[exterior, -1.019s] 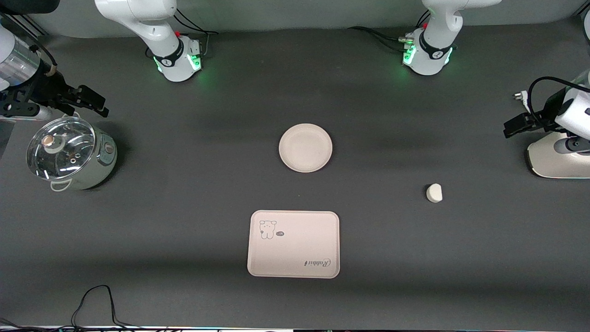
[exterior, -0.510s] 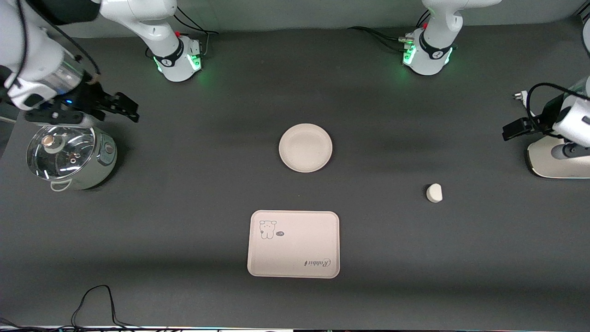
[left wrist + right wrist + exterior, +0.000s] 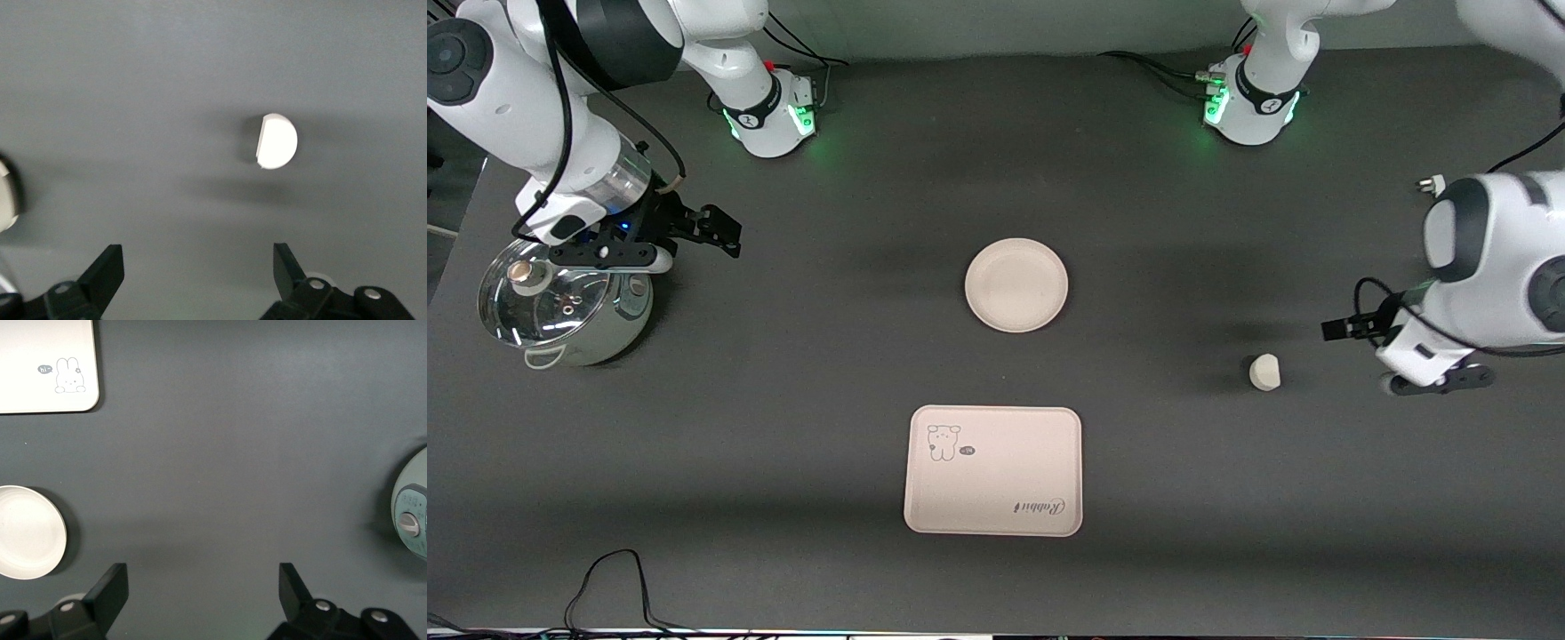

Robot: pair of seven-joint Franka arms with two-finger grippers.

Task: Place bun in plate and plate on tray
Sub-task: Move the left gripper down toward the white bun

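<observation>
The bun (image 3: 1264,372) lies on the bare dark table (image 3: 800,373) toward my left arm's end, exactly where it sat a second ago, with its flat side facing away from the plate. The plate (image 3: 1016,284) is at mid-table, empty, and the tray (image 3: 994,470) with its rabbit drawing lies nearer the front camera than the plate, well apart from it; neither has shifted.

What has changed is me. My left gripper (image 3: 1343,327) was up by the table's edge a second ago; now it has swung in and hangs over the table just beside the bun, jaws spread wide and holding nothing. In the left wrist view the bun (image 3: 276,141) lies ahead of my open fingers (image 3: 107,268).

My right gripper (image 3: 716,229) has come in too, from over the glass-lidded pot (image 3: 560,302) toward the plate, jaws likewise apart and empty.
</observation>
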